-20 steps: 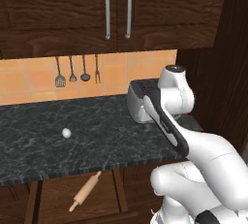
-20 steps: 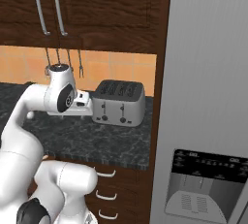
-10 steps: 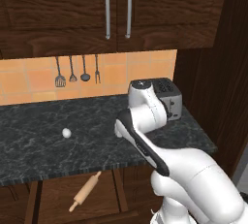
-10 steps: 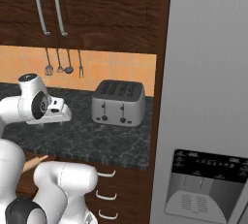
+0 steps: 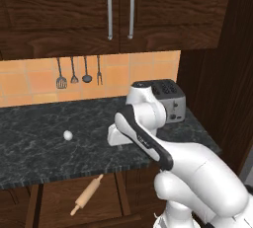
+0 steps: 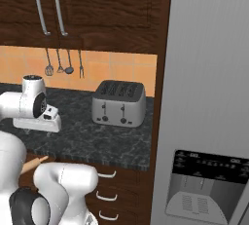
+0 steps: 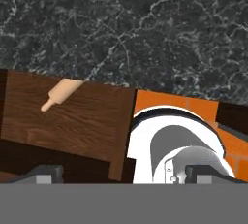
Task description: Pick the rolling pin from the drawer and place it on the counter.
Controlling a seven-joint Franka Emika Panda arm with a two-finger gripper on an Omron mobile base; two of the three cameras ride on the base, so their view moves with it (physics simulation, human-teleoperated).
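The black veined counter [image 5: 44, 148] is seen above the open brown drawer [image 5: 59, 202]. The rolling pin [image 5: 87, 195], slim light-tan wood with narrow handles, is laid diagonally inside the drawer. The gripper [image 7: 121, 172] is held over the counter edge; fingertips [image 7: 46, 173] are spread apart, nothing gripped.

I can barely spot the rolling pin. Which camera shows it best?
The left base view: the whole rolling pin lies in the open drawer. The hand view catches one end; the right base view just a sliver behind the arm.
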